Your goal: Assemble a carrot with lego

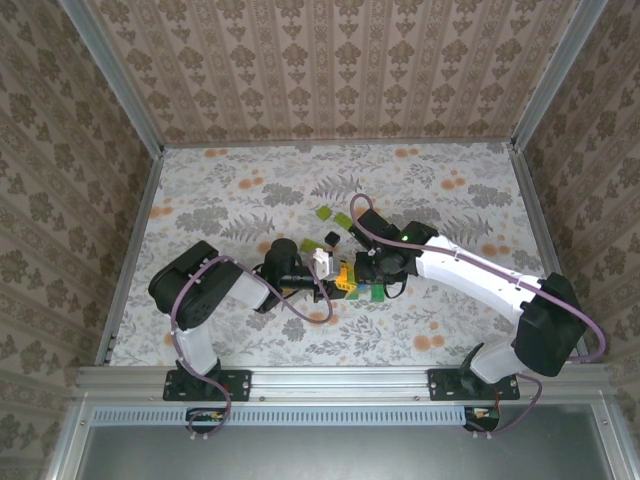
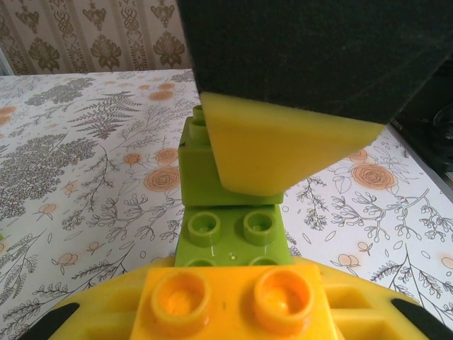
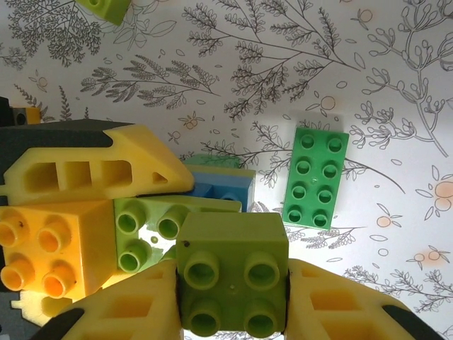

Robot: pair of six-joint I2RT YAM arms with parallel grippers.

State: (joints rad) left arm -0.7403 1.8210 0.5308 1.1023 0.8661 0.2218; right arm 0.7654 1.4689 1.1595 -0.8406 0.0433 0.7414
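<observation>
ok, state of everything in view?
carrot: unfinished, orange and lime parts joined.
lime brick: gripped, against carrot's green end.
left gripper: shut on carrot's orange end.
right gripper: shut on lime brick.
dark green brick: loose, lying flat, studs up.
spare lime bricks: loose, untouched.

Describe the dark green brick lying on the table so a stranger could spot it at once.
Start at the flowered table and go to its middle. There, close by the right pincer, the dark green brick lies flat with its studs up. It is longer, with eight studs, and darker than the lime-green brick in that pincer.
</observation>
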